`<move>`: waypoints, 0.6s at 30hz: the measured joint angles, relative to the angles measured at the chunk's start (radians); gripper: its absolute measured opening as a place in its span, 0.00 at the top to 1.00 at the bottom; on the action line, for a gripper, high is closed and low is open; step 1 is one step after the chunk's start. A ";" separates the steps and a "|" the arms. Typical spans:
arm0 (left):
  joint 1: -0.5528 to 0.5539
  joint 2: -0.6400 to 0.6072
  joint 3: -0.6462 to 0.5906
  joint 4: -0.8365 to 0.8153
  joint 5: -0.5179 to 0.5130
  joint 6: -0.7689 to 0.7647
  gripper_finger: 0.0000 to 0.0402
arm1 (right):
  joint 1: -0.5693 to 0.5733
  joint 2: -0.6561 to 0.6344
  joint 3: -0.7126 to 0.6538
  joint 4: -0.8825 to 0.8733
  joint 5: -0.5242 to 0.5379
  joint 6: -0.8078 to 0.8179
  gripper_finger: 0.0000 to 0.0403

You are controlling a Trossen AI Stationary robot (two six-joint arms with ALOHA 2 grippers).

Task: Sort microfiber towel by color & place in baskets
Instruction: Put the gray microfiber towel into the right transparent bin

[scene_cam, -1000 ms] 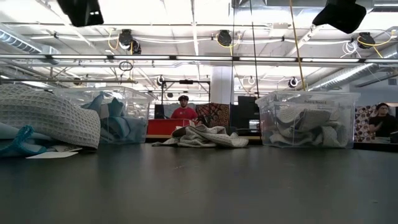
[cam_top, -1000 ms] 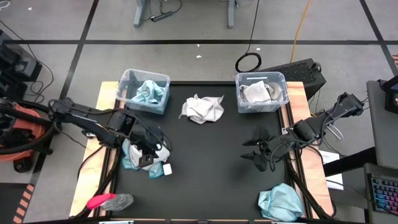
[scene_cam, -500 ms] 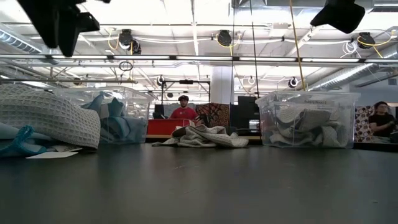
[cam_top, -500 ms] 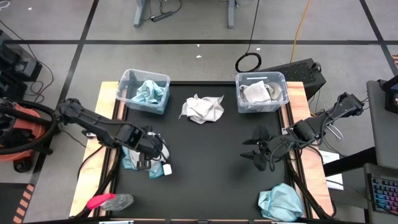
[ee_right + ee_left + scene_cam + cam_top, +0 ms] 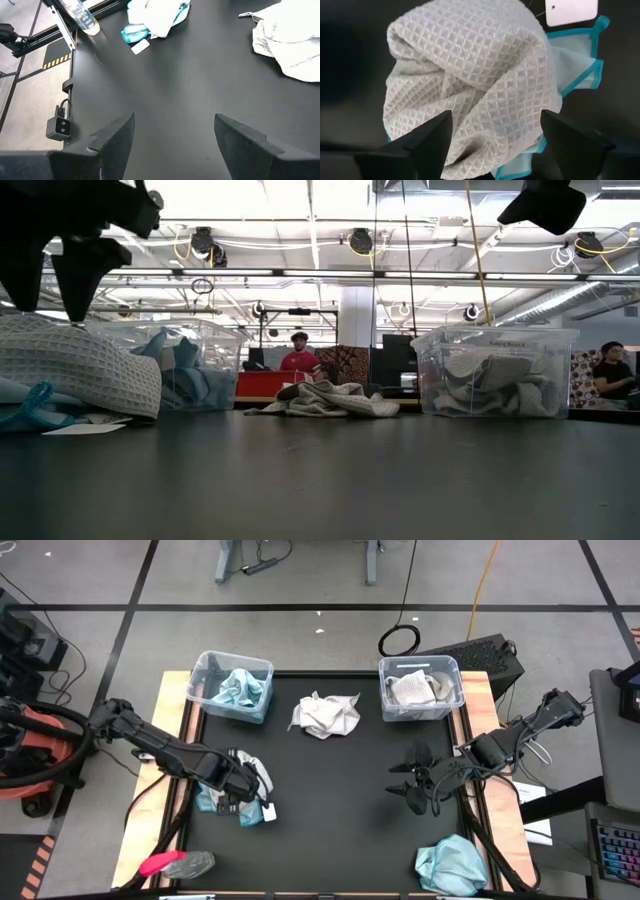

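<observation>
The left hand (image 5: 492, 145) hangs spread wide right above a grey-white waffle towel (image 5: 470, 80), which lies on a teal towel (image 5: 580, 70). The right hand (image 5: 172, 145) waits apart over bare table (image 5: 200, 75), fingers parted, gripping nothing.

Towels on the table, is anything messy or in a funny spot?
Yes. A grey towel lies crumpled between the baskets, a grey one sits heaped on a teal one under the open left gripper, and a teal towel hangs at the table's near right edge.
</observation>
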 joint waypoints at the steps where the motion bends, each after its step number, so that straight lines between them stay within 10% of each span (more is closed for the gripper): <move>1: 0.000 0.000 -0.007 0.009 0.000 0.000 0.23 | 0.000 0.000 0.000 0.000 0.000 0.000 0.34; 18: 0.000 0.000 -0.152 0.142 0.011 -0.077 0.48 | -0.001 0.000 0.000 0.000 0.005 0.001 0.34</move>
